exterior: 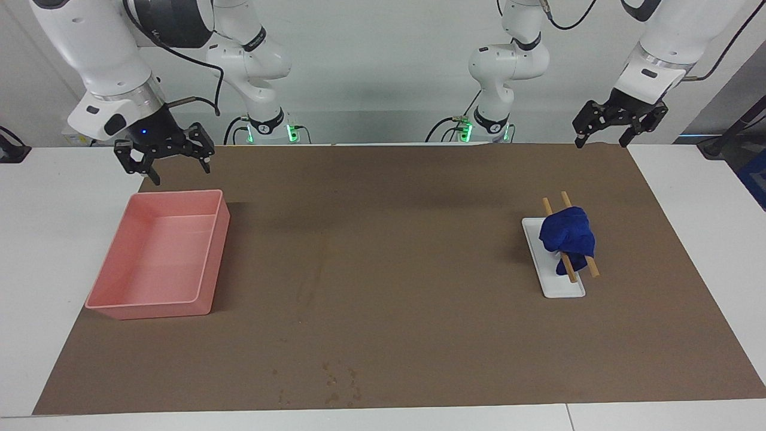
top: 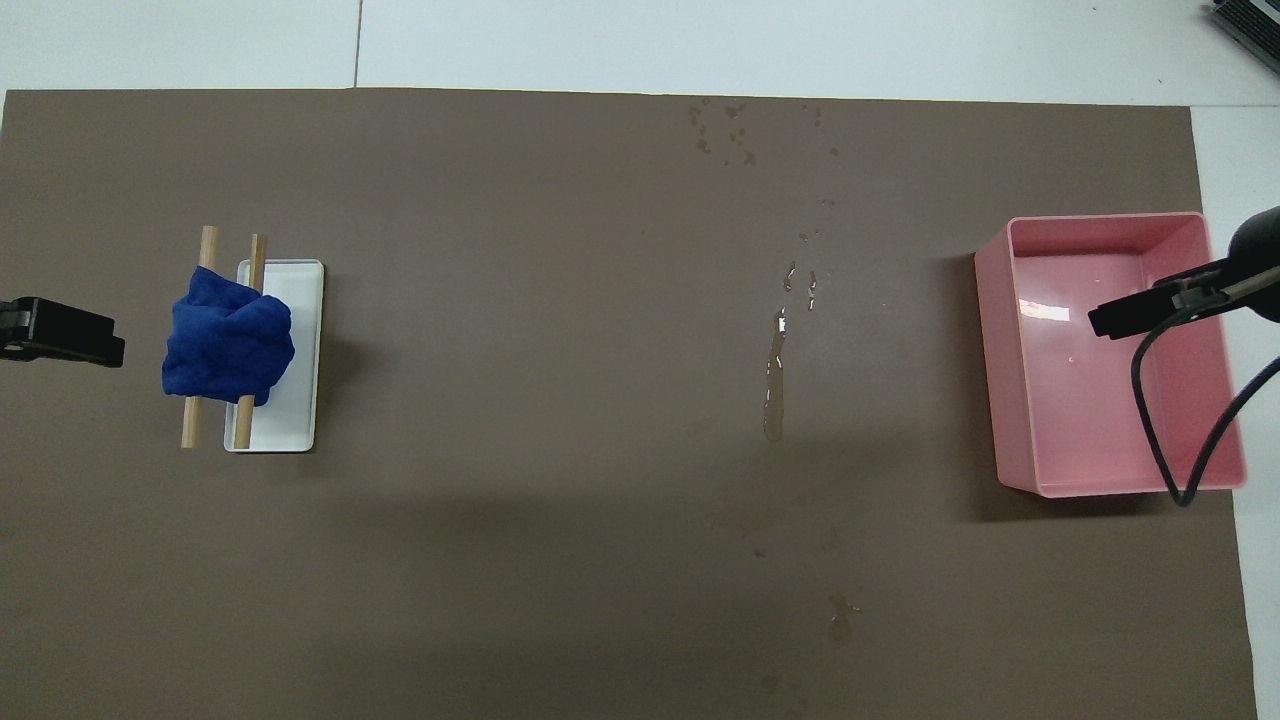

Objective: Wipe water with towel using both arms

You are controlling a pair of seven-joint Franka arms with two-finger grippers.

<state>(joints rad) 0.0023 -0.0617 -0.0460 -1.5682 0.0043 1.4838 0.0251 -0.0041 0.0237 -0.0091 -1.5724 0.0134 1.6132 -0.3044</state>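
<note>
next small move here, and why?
Probably bring the left gripper down onto the towel. It hangs open nearest it, the towel lies untouched on two wooden sticks over a white tray, and the water is unwiped mid-mat. The right gripper waits above the pink bin.

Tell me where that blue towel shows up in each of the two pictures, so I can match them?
Facing view: the blue towel sits at the picture's right, draped over two wooden sticks on a white tray.
Overhead view: the blue towel sits at the picture's left, on the same sticks and tray.
Shared landmark: the pink bin at the table's other end.
</note>
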